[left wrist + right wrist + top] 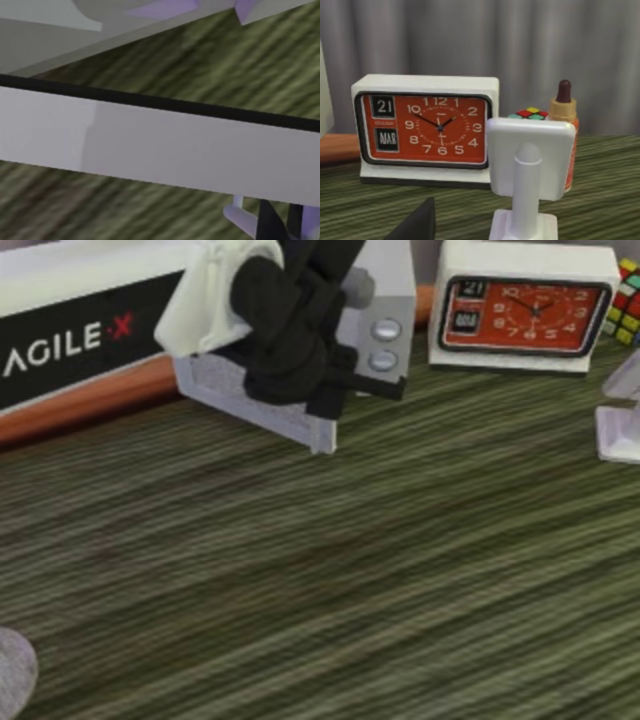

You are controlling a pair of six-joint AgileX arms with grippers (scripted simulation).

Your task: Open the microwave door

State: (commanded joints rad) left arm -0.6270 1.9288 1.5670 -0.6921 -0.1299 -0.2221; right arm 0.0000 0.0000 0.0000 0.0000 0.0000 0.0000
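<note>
The light-grey microwave [392,285] stands at the table's back, with two silver knobs [384,345] on its front right panel. The microwave door [240,390] is swung partly outward toward the table's front, hinged at its left. My left gripper [325,400] reaches down over the door's free edge. In the left wrist view the door's edge [175,145] fills the frame, and my left gripper [282,225] is shut on the pale handle strip [240,217]. My right gripper [417,225] is parked off the top view's right side; only a dark corner of it shows, in the right wrist view.
A white clock with a red face [525,310] stands right of the microwave. Beside it are a colour cube [625,305], a white stand [620,425] and a brown-capped bottle [564,112]. My left arm, marked AgileX, reaches in from the back left; a grey disc [12,670] lies at the front left.
</note>
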